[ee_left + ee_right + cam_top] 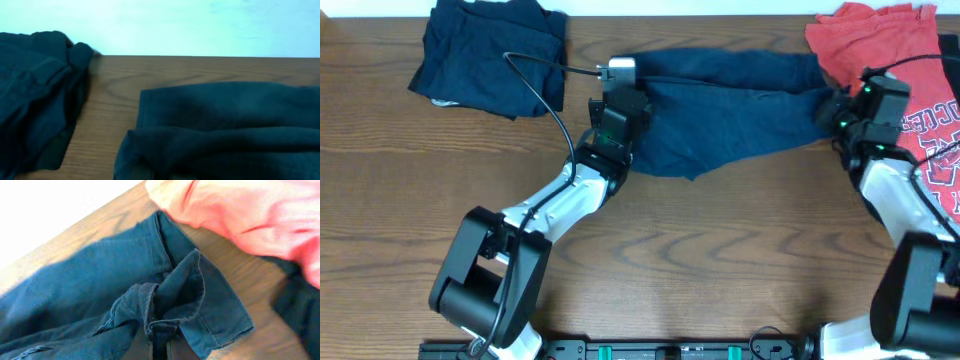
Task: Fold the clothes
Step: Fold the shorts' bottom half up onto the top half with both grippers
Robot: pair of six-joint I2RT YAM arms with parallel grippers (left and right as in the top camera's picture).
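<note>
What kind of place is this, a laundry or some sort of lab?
Probably a robotics lab or test bench: two robot arms mounted at a wooden table, with navy shorts, a navy pile and a red T-shirt laid out.

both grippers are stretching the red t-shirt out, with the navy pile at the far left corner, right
No: the left gripper and right gripper stretch the dark navy garment, not the red T-shirt, as the overhead view shows. The navy pile is at the far left corner.
</note>
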